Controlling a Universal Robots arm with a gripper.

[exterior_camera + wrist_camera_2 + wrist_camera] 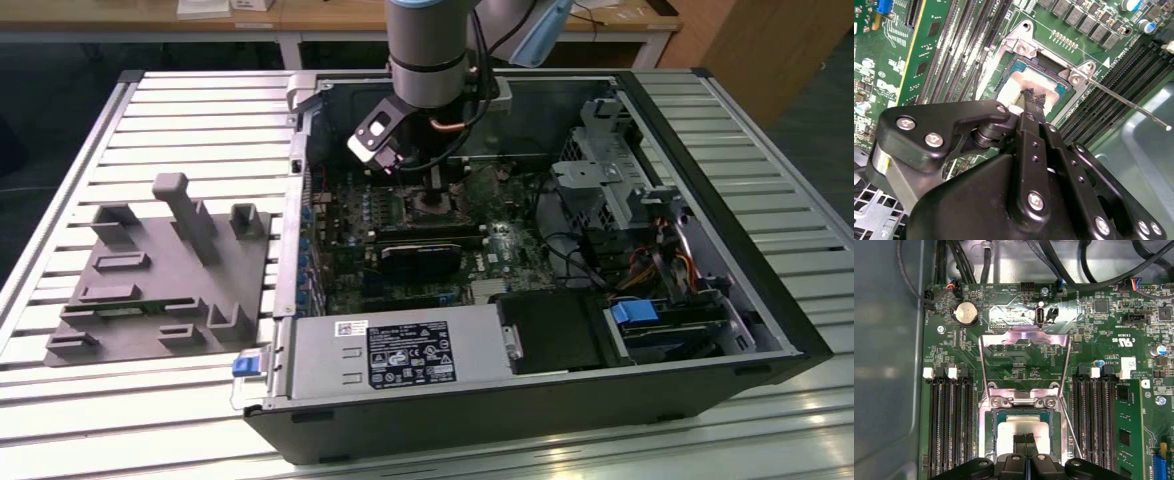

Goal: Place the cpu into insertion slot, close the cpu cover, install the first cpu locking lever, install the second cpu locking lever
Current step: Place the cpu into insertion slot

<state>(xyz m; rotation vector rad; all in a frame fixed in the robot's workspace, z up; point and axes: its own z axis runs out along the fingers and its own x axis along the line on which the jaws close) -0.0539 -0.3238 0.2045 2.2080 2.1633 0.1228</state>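
The cpu (1013,436) lies flat in the insertion slot (985,426), its dull grey face up; the second wrist view shows the cpu (1010,94) inside the silvery rim. My gripper (1026,438) is shut, its black fingertips (1030,99) together and resting on the chip's face. The cpu cover (1024,337) stands swung open beyond the socket, with board showing through its window. A thin locking lever (1126,104) sticks out unlatched beside the socket. In the exterior view my gripper (431,188) reaches down into the open computer case.
Long black memory slots (951,425) flank the socket on both sides. Black cables (961,262) hang above the board. A black fan block (424,262), a power supply (387,360) and a grey drive cage (607,170) fill the case. A grey fixture (160,270) lies outside it.
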